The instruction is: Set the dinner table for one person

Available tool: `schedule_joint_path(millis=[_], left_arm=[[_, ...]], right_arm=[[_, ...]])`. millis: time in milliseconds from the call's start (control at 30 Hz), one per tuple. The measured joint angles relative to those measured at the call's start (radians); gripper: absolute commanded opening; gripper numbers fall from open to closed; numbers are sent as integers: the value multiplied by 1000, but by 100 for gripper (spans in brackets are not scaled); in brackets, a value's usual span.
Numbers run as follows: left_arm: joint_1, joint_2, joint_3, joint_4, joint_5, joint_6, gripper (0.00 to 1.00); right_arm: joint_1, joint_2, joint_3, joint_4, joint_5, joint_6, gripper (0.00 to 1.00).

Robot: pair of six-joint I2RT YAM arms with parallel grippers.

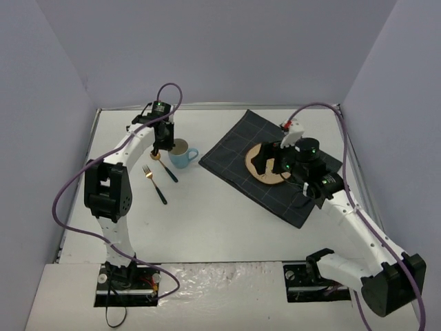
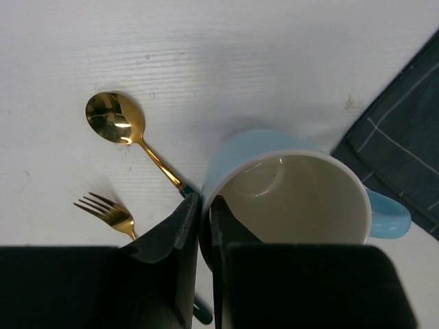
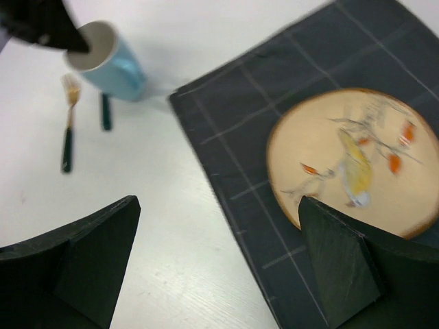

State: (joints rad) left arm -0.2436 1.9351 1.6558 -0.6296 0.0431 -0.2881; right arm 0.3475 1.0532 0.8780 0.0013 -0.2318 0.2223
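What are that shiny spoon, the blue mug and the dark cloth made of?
The spoon: probably polished metal with a gold finish; its bowl gives mirror-like reflections. The mug: likely glazed ceramic, pale blue outside, cream inside, with a glossy thick rim. The cloth: woven fabric by its look, matte dark grey with thin pale check lines.

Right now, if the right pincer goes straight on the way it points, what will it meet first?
Probably the edge of the dark checked cloth, or the bare dinner table just beside it; depth is unclear.
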Motion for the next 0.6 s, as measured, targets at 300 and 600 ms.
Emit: schedule_joint_path(millis=[300,600], left_arm=[[-166,-147,60,-119,-19,81,0],[-268,-178,107,-204,8,111,0]], right_arm=[[238,176,141,-13,-10,-218,84],[364,346,219,-21,0,-349,70]])
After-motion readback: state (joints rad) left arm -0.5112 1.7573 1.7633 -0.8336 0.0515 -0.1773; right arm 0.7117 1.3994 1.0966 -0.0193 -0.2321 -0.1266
